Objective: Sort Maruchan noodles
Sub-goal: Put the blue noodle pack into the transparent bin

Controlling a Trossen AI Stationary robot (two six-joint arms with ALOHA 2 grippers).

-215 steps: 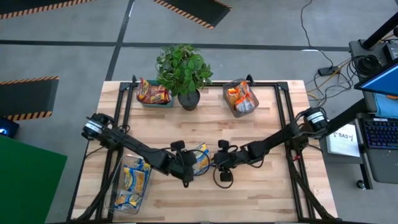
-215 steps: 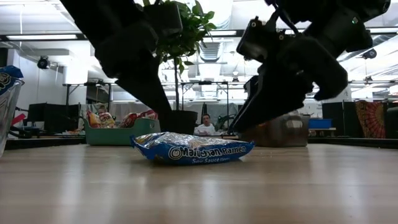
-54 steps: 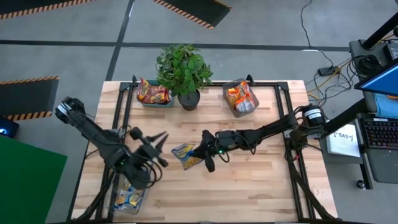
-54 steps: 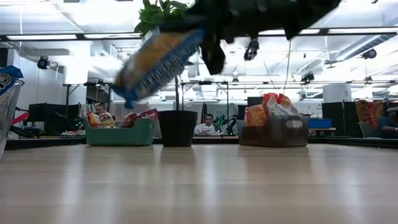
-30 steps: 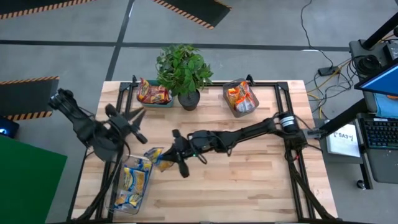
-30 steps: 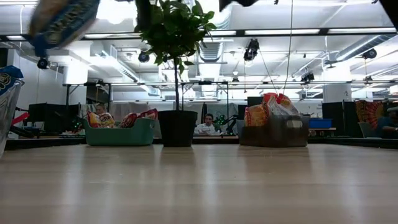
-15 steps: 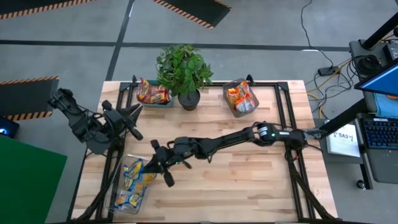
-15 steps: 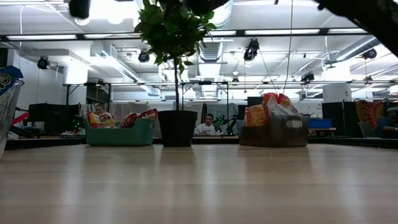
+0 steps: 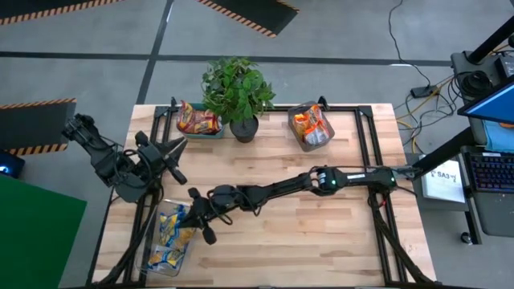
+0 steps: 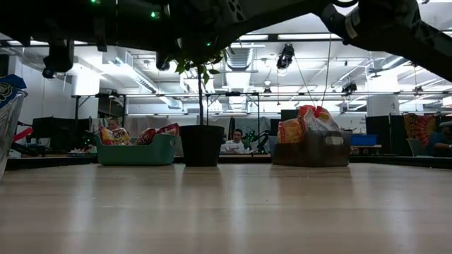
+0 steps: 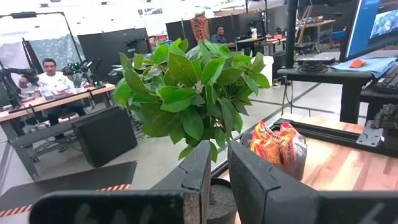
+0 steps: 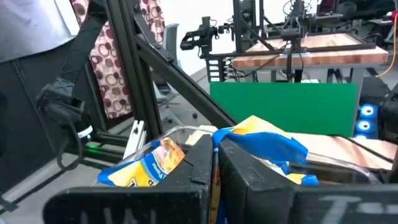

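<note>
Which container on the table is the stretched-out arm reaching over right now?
Start at the potted plant on the table's far edge, then go to the near left corner. The clear bin there holds blue-and-yellow packets, unlike the two far bins of red and orange ones.

my right gripper [image 9: 195, 218] holds a blue-and-yellow packet [image 9: 186, 225] over the clear bin [image 9: 151, 258], beside its fingers.
</note>
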